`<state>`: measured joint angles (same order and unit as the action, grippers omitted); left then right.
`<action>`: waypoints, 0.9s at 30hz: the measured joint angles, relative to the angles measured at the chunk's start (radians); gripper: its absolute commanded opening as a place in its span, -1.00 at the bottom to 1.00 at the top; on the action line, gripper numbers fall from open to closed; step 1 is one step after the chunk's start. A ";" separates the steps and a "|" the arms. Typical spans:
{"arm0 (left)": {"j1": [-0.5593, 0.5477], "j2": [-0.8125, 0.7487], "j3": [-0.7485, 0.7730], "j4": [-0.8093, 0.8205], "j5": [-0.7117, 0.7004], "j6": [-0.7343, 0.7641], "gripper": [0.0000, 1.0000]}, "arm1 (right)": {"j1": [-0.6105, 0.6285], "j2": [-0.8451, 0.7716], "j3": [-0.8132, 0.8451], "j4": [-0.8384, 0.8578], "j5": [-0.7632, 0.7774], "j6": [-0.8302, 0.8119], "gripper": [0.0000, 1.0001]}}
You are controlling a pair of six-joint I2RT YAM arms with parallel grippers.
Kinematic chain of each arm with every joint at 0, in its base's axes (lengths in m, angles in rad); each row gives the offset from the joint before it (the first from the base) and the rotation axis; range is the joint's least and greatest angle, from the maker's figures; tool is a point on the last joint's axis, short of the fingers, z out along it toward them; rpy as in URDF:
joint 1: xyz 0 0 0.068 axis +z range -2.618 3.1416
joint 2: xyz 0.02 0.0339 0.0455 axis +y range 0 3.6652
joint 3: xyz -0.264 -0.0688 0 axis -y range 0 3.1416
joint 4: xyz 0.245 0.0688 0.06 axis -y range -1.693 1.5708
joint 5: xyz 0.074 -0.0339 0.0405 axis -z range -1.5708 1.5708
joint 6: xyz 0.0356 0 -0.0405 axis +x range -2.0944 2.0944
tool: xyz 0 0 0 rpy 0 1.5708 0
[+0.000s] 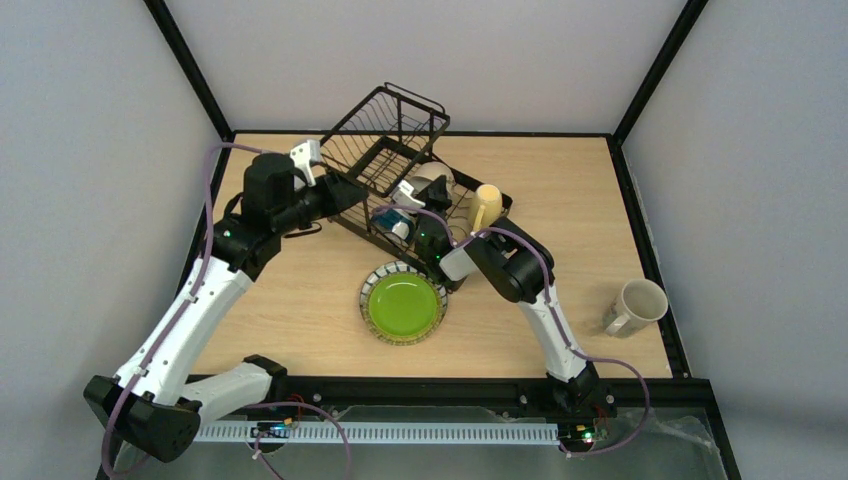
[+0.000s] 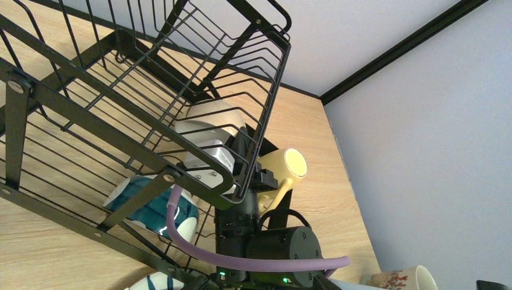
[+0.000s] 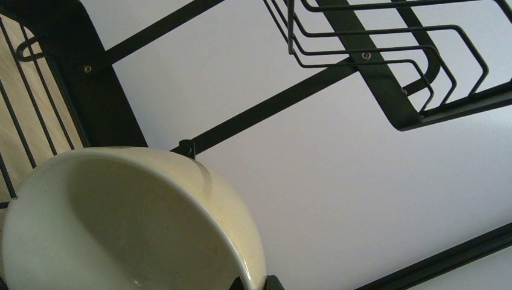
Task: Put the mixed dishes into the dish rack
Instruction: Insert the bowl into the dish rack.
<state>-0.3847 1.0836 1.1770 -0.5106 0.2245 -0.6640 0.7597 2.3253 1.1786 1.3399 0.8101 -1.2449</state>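
A wooden table [image 1: 300, 300] is enclosed by grey walls, and the rack [image 1: 395, 150] is set toward its far edge, near the middle. The white bowl [image 3: 121, 223] is gripped by its rim in the clenched right gripper [image 1: 412, 190] over the rack's low tray, where the blue bowl [image 1: 392, 220] and the yellow mug [image 1: 487, 205] are lodged, the mug at the tray's right end. The left gripper [image 1: 308, 155] is seen spread wide and empty at the rack's left side. The plate [image 1: 402, 305] is laid flat near the table's front edge, and the cream mug [image 1: 635, 305] is found near the right edge.
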 measured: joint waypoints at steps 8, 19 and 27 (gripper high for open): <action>0.000 0.002 0.000 0.010 0.000 -0.010 0.98 | 0.000 0.000 0.000 -0.008 -0.004 0.044 -1.00; 0.000 0.002 0.000 0.019 0.000 -0.023 0.98 | 0.007 -0.011 -0.017 -0.008 0.003 0.060 -1.00; 0.000 0.001 0.000 0.019 0.000 -0.020 0.98 | 0.020 -0.013 -0.018 -0.010 0.029 0.056 -1.00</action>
<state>-0.3847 1.0843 1.1770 -0.4919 0.2249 -0.6842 0.7799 2.3123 1.1610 1.3304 0.8394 -1.1889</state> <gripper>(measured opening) 0.989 0.095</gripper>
